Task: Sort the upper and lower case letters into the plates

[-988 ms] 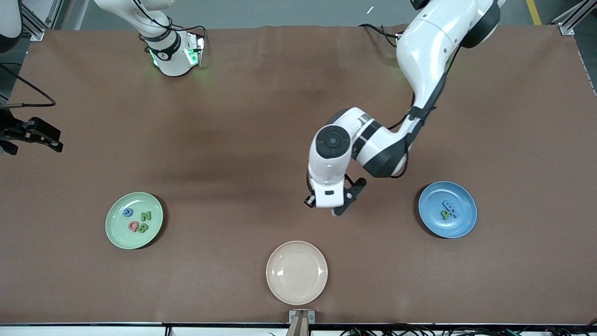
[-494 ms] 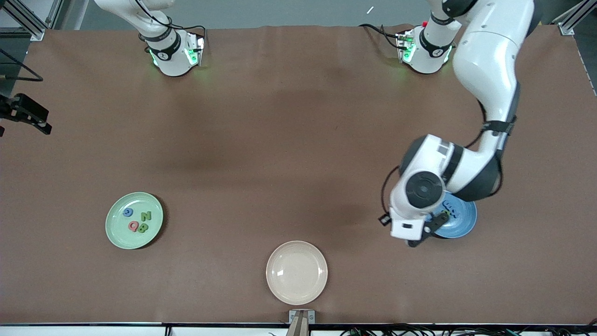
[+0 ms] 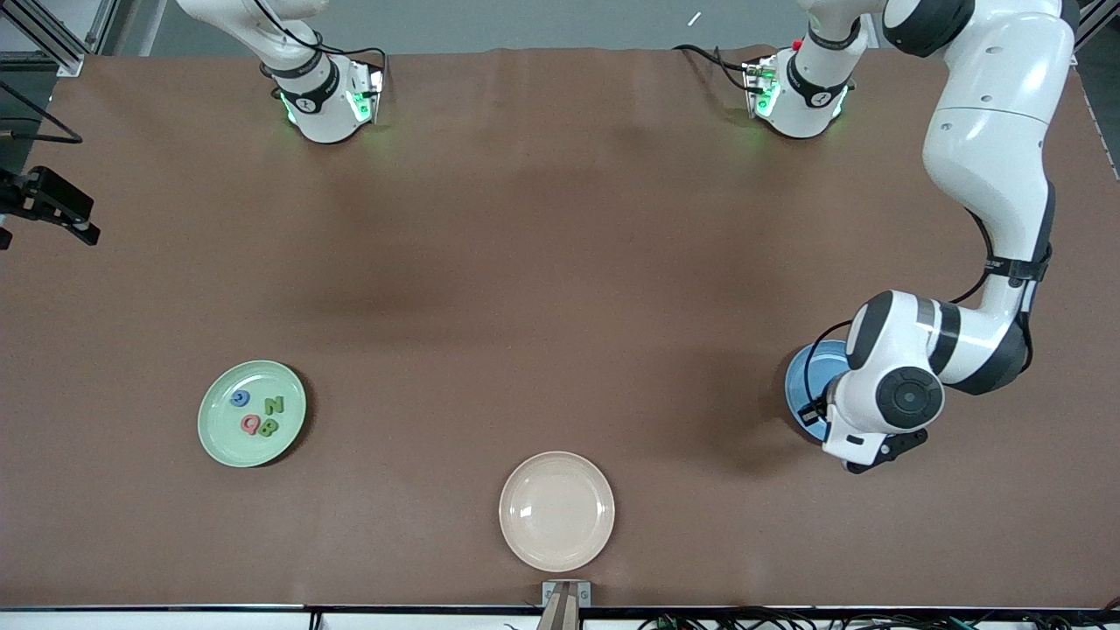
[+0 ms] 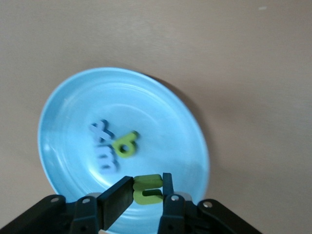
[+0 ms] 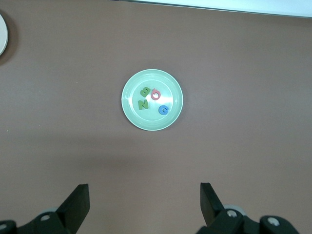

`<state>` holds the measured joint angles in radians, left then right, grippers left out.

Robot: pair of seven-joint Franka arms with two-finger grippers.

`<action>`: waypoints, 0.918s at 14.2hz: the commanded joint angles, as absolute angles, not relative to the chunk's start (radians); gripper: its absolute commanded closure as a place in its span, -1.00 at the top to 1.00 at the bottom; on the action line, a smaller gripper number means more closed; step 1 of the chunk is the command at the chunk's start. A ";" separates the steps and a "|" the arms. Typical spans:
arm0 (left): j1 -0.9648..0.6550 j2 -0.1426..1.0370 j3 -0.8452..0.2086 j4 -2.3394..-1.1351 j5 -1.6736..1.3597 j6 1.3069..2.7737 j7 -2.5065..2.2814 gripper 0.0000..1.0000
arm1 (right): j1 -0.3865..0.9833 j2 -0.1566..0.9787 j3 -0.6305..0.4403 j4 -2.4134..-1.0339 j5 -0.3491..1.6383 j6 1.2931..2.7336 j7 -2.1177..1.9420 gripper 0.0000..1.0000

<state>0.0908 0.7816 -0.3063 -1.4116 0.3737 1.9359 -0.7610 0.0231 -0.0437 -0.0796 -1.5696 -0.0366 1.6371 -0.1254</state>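
- Left gripper (image 3: 866,459), front view: hangs over the left part of the blue plate; arm hides most of the plate. Right gripper (image 3: 54,210) waits by the table edge at the right arm's end. Green plate (image 3: 214,433) carries four letters: blue (image 3: 239,398), pink (image 3: 251,425), two green (image 3: 271,416). Cream plate (image 3: 556,511) sits nearest the camera, nothing on it.
- Left wrist view: left gripper (image 4: 147,192) pinches a green letter (image 4: 147,189) by its outer edges, above the blue plate (image 4: 161,105). In the plate I count two pale blue letters (image 4: 103,148) and one green (image 4: 125,144), touching. Eight letters total, two task plates.
- Right wrist view: right gripper (image 5: 145,202) jaws wide apart, holding nothing, high over the table with the green plate (image 5: 152,100) well below.
- Handling, my guess: pieces look light, soft foam; a gentle pinch across the edges suffices, and one may cling to a pad on release.
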 commanded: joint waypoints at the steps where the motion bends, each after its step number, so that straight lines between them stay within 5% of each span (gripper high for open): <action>1: 0.133 0.752 -0.318 -1.439 0.405 1.938 -0.683 0.99 | -0.044 -0.072 -0.015 -1.608 -0.021 1.657 -0.114 1.00; 13: 0.132 0.272 -0.344 -1.404 0.244 1.666 -0.493 1.00 | -0.034 -0.067 -0.015 -1.595 0.018 1.632 0.067 1.00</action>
